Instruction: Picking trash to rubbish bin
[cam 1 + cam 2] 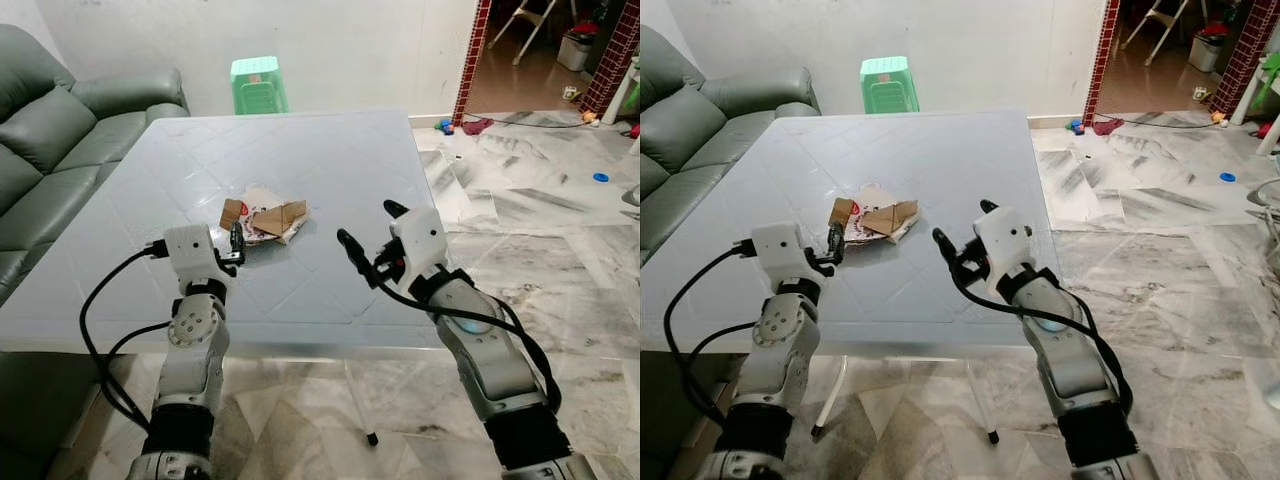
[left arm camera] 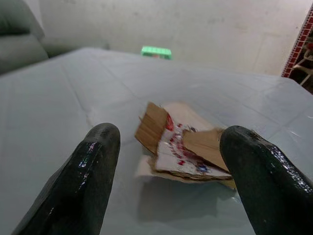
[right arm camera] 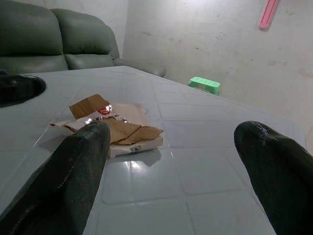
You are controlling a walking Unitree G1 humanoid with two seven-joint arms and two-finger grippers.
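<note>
Left arm: raised over the near left part of the table, forearm upright, wrist bent forward toward the trash.
Left gripper (image 1: 236,246): fingers spread wide, holding nothing; in the left wrist view the two black fingertips (image 2: 90,166) stand either side of the trash with a gap to it, so no contact is seen. It sits just beside the near left edge of the trash.
Trash: a flattened cardboard carton (image 1: 268,216) with torn brown flaps and a red-and-white printed face, lying flat on the table near its middle, slightly left of centre. One brown flap stands up at its left end. Its long axis runs roughly left to right across the table.
Right arm: reaches in from the lower right, elbow low, forearm angled up and inward over the near table edge.
Right gripper (image 1: 368,231): fingers wide apart, empty, pointing toward the carton but well apart from it.
Table (image 1: 350,160): pale glossy top with diamond pattern.
Surroundings: green leather sofa (image 1: 45,125) at left; green plastic stool (image 1: 258,84) behind the table by the wall; marble floor (image 1: 540,210) at right.
</note>
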